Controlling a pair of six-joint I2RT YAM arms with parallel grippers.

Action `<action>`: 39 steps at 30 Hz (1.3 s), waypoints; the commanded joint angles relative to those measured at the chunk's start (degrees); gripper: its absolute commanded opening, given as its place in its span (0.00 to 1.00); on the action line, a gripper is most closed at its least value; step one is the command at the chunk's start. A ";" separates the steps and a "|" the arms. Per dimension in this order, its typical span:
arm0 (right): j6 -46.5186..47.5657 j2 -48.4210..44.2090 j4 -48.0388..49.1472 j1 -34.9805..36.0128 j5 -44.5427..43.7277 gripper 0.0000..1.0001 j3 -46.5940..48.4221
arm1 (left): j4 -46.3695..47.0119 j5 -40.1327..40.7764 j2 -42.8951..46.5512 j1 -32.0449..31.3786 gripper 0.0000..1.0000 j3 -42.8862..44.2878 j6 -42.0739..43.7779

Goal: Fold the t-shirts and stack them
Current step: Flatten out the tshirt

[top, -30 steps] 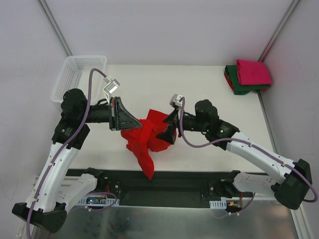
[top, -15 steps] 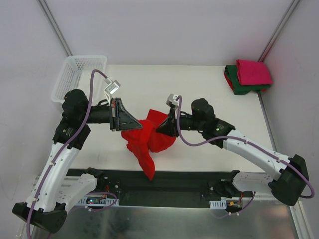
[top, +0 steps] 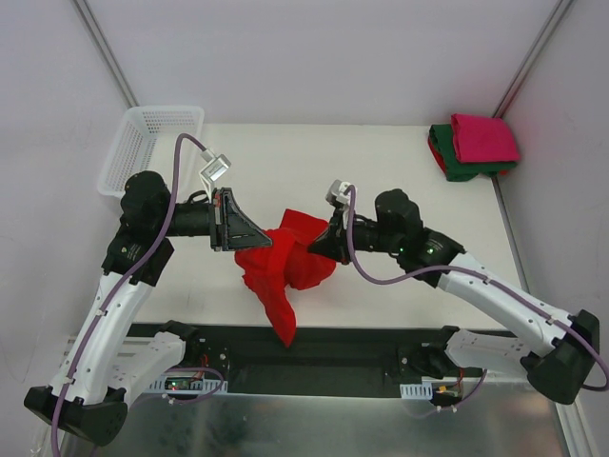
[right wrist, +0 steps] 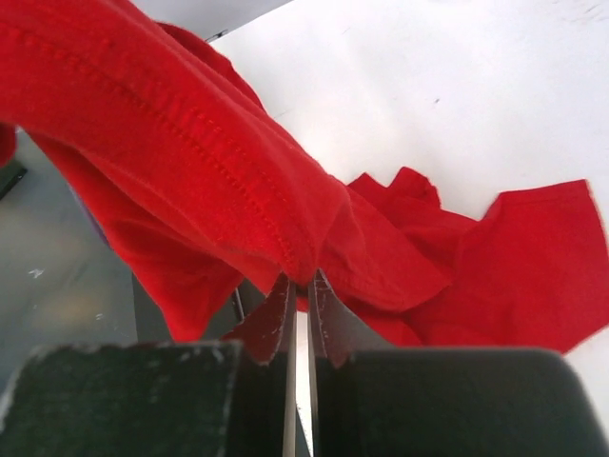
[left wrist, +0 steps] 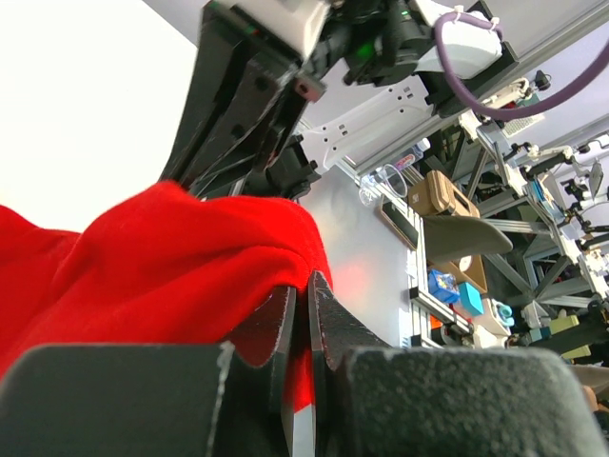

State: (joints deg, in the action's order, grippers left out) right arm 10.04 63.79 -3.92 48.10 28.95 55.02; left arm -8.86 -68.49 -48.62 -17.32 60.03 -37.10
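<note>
Red shirt (top: 285,262): soft matte cloth, hanging crumpled between both grippers above near middle of smooth white table (top: 285,162). One pointed tail droops over near edge. Pinched from left and from right, rounded creases running between the two grips. Stitched hem ridge plain in right wrist view.

At far left corner, white plastic mesh basket (top: 128,157), rectangular, open-topped.

At far right corner, pink shirt (top: 483,136), folded to a neat rectangle and stacked on green shirt (top: 443,152), also folded, green edges showing at left and near sides.

Left gripper (left wrist: 306,286), black and wedge-shaped, jaws pressed together on a fold of red shirt. Right gripper (right wrist: 297,286), same shape, jaws clamped tight on a hemmed fold of red shirt.
</note>
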 commanded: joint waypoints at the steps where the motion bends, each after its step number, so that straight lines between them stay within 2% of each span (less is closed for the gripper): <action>1: 4.89 -5.95 -6.60 0.16 -5.39 0.01 5.18 | 2.71 -0.15 0.81 -0.52 0.00 -0.44 0.10; 6: 7.97 -9.47 -15.39 0.16 -12.94 0.01 8.34 | 2.80 0.28 0.20 -0.52 0.00 -0.88 0.71; 14: 10.87 -15.80 -24.10 0.24 -23.57 0.01 13.52 | 2.71 0.72 -2.26 -0.52 0.00 -1.76 2.65; 20: 11.40 -17.82 -28.33 0.24 -27.36 0.01 14.15 | 2.71 4.14 -5.78 -0.52 0.01 -3.69 5.54; 27: 8.86 -15.28 -30.97 0.16 -28.60 0.01 10.56 | 2.80 13.81 -15.18 -1.48 0.00 -7.12 10.46; 29: 7.36 -14.57 -30.27 0.16 -31.76 0.01 8.88 | 3.15 16.18 -18.59 -2.45 0.00 -7.03 11.35; 34: 3.94 -10.54 -27.46 0.24 -37.20 0.01 3.26 | 4.03 20.14 -26.51 -6.14 0.00 -5.19 13.72; 39: 1.03 -4.47 -26.31 0.24 -40.28 0.01 1.58 | 4.64 24.01 -35.65 -9.22 0.00 -1.86 15.56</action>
State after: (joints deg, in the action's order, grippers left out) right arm 14.59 56.38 -32.67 48.56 -5.74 57.23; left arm -6.33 -49.28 -79.94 -24.86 54.28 -25.52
